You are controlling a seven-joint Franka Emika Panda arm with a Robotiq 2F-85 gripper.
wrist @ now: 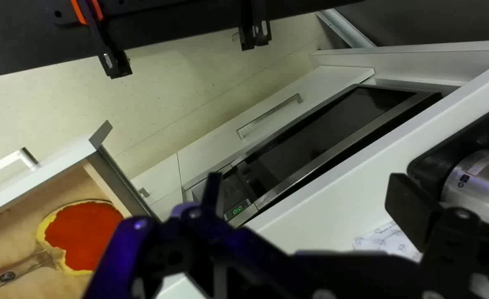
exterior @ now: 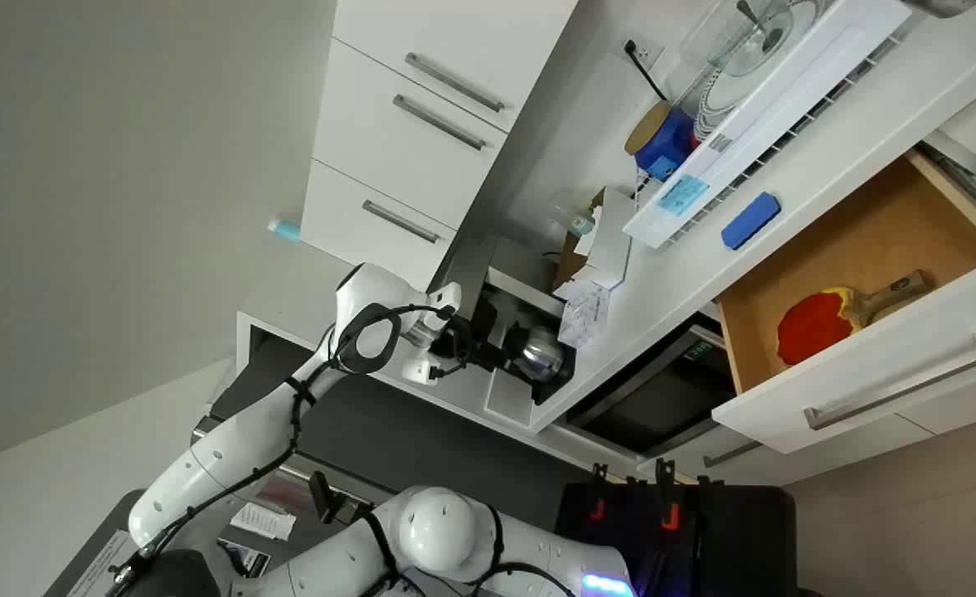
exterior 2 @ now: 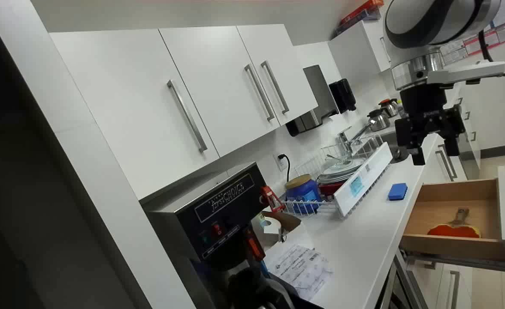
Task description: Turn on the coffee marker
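Observation:
The coffee maker [exterior 2: 228,206] has a black front panel with white lettering and stands at the counter's left end in an exterior view. A red switch [exterior 2: 218,228] and a dark green one [exterior 2: 204,237] sit low on its panel. Its silver carafe shows in an exterior view [exterior: 541,355] and at the right edge of the wrist view [wrist: 479,178]. My gripper [exterior 2: 435,154] is open and empty, raised in the air with fingers pointing down, apart from the panel. In the wrist view the fingers [wrist: 310,197] are wide apart. In an exterior view my gripper partly covers the coffee maker.
An open drawer [exterior 2: 449,193] holds a red table-tennis paddle [exterior 2: 454,231]. A dish rack [exterior 2: 364,178], a blue tub [exterior 2: 303,193], a blue sponge [exterior 2: 397,191], a cardboard box [exterior 2: 286,223] and a printed paper packet [exterior 2: 301,268] sit on the counter. Upper cabinets [exterior 2: 119,98] hang above.

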